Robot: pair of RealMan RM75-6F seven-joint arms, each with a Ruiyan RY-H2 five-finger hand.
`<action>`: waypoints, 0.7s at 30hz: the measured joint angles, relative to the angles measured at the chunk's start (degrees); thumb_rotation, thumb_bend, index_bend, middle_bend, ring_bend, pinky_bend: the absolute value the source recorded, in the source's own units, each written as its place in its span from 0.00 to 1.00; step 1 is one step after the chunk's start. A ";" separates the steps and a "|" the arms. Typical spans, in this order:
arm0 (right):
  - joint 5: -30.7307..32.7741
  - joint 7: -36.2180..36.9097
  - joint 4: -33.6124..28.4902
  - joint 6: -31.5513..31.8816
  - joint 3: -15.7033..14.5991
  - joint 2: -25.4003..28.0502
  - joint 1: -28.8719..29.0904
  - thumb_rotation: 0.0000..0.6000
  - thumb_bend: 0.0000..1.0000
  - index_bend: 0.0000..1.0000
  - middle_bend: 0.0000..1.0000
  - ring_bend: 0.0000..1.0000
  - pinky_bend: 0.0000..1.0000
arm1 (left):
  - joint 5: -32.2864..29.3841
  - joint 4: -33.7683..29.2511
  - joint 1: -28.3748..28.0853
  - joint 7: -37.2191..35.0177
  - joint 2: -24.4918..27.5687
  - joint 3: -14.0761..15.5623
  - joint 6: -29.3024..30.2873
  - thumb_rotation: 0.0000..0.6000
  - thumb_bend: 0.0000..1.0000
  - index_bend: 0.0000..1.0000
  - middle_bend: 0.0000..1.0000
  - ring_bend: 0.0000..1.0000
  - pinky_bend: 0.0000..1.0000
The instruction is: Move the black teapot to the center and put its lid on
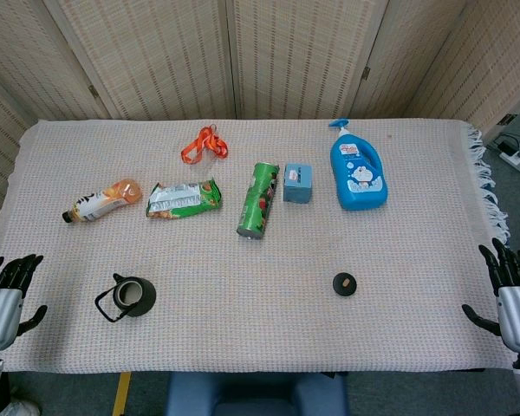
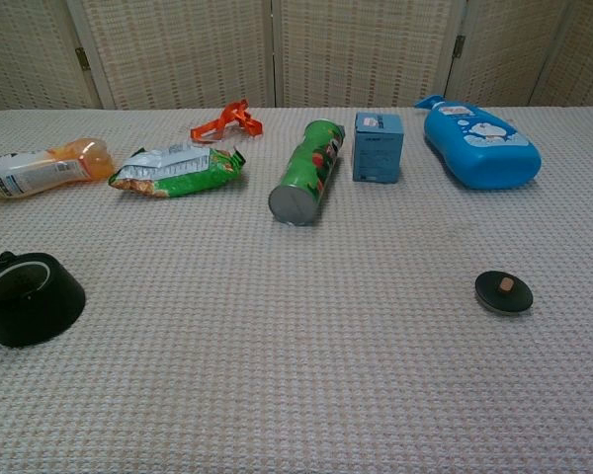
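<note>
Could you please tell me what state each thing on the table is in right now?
black teapot: upright, lid off.
lid: flat on the cloth, apart from the teapot.
green can: lying on its side.
blue bottle: lying down.
juice bottle: lying down.
left hand: open.
right hand: open.

The left hand (image 1: 4,295) has black fingers (image 1: 17,264), slim and segmented, rising from a pale silver-grey palm block with rounded edges. A black thumb juts from the side of that block nearest the bench (image 1: 260,347). Below the palm, a thin dark cable runs down along the wrist.

The right hand (image 1: 513,295) is built the same: black fingers (image 1: 503,260) on a silver-grey palm housing, with a black thumb on the side facing the bench. Under its palm sits a light grey wrist piece carrying a small green-lit dot. The chest view shows neither hand.
</note>
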 measured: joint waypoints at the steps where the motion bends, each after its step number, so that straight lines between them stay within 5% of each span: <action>1: 0.05 -0.09 -0.08 -0.14 0.03 0.03 0.07 1.00 0.18 0.00 0.00 0.08 0.00 | 0.03 0.17 0.03 0.00 -0.19 -0.15 0.36 1.00 0.23 0.09 0.07 0.10 0.00; 21: -0.14 0.11 -1.01 0.51 0.83 1.31 0.16 1.00 0.18 0.00 0.00 0.10 0.00 | 4.70 1.80 -1.96 -1.75 -0.83 1.59 -1.49 1.00 0.23 0.10 0.08 0.12 0.00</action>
